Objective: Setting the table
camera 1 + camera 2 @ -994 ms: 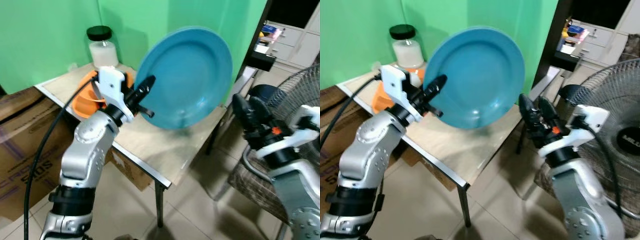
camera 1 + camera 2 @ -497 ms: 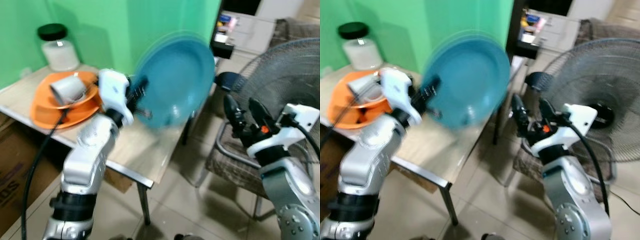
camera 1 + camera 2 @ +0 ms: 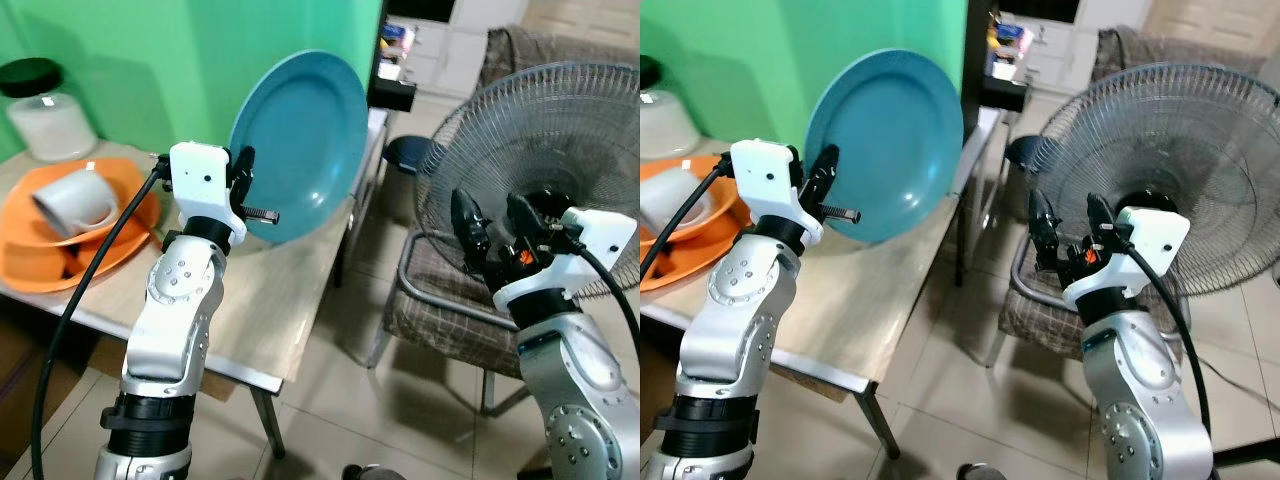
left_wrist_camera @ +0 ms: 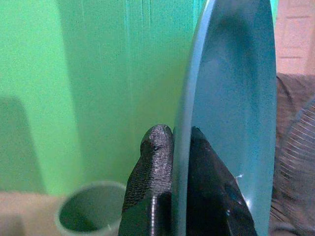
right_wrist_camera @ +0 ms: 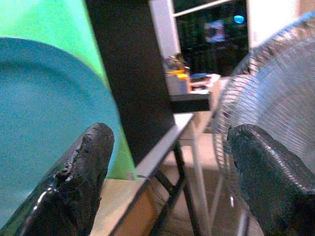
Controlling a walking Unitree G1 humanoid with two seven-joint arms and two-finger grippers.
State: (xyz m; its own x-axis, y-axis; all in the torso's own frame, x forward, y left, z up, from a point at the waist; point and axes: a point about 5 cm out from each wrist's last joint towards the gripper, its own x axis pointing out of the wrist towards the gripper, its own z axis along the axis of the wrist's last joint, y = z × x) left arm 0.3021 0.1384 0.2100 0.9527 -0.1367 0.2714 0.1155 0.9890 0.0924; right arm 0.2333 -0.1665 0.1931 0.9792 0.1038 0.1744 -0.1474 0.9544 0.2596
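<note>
table (image 3: 300, 290) as the landmark. standing fan (image 3: 540, 140) and plaid chair (image 3: 450, 320) sitting off its right side. blue plate (image 3: 300, 145) riding on edge above the table's right half, left gripper (image 3: 243, 190) pinching its lower rim. orange plates (image 3: 60, 250) with a white mug (image 3: 75, 200) lying at the table's left end, jar (image 3: 35, 95) behind. right gripper (image 3: 490, 225) hovering right of the table, fingers spread, carrying nothing. judging: rim grip is thin, so be levelling slowly before lowering flat.
</note>
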